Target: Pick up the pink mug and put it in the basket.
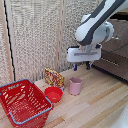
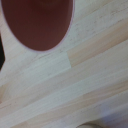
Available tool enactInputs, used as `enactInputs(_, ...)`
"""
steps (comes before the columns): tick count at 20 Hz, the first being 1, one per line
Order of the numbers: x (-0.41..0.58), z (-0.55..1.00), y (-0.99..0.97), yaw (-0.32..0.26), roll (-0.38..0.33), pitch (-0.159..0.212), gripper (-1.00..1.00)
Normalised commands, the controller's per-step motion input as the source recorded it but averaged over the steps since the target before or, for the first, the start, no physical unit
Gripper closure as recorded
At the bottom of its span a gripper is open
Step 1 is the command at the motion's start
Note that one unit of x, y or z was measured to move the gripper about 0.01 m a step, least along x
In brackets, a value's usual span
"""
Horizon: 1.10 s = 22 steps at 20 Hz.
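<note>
The pink mug [image 1: 75, 86] stands upright on the wooden table, just to the exterior view's right of the red bowl. My gripper [image 1: 82, 66] hangs a short way above the mug and slightly to its right. Its two blue-tipped fingers [image 1: 75, 67] point down, apart, with nothing between them. The red mesh basket [image 1: 15, 93] with grey rim handles sits at the exterior view's lower left, well apart from the mug. In the wrist view a blurred dark-red round opening with a pinkish rim [image 2: 37, 22] shows over the wood; it looks like the mug seen from above.
A shallow red bowl [image 1: 53, 94] lies between the basket and the mug. A patterned snack packet [image 1: 54, 77] stands behind the bowl. A slatted screen [image 1: 35, 35] closes the back. A dark cabinet [image 1: 115, 57] stands at the exterior view's right.
</note>
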Motion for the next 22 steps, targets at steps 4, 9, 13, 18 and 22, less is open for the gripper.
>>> enactInputs(4,-0.158,-0.42,0.0,0.007,-0.08,-0.001,-1.0)
enactInputs(9,-0.099,-0.43,-0.07,0.028,-0.071,-0.001,-1.0)
enactInputs(13,-0.094,-0.41,-0.16,0.048,-0.066,-0.005,-1.0)
enactInputs(18,-0.017,-0.34,-0.01,0.054,-0.093,-0.012,-1.0)
enactInputs(22,0.0,-0.09,0.0,0.02,-0.007,-0.005,1.0)
